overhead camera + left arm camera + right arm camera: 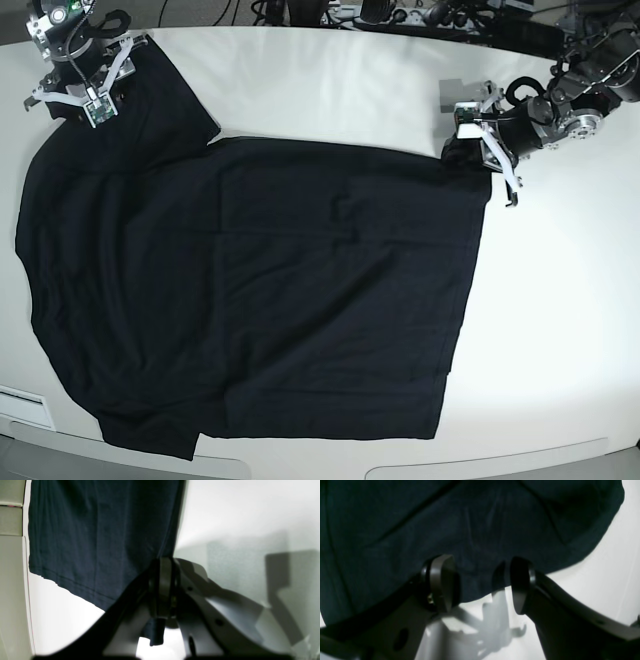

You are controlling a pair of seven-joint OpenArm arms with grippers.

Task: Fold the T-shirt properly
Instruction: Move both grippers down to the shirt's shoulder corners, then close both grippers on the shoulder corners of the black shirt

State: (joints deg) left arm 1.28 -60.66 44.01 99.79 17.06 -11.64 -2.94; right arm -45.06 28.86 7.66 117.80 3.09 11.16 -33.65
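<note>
Left gripper (163, 587): clamped on the T-shirt (250, 290) hem corner.
Right gripper (480, 582): jaws wide, apparently empty.
Advice: we lift slowly, keeping cloth taut.

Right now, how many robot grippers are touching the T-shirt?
1. The left gripper pinches the T-shirt at its far hem corner. The right gripper stands open over the far sleeve, gripping nothing.

T-shirt (250, 290) covers most of table (560, 330); bare strips right and rear; cable clutter (400, 15) lines far edge.
</note>
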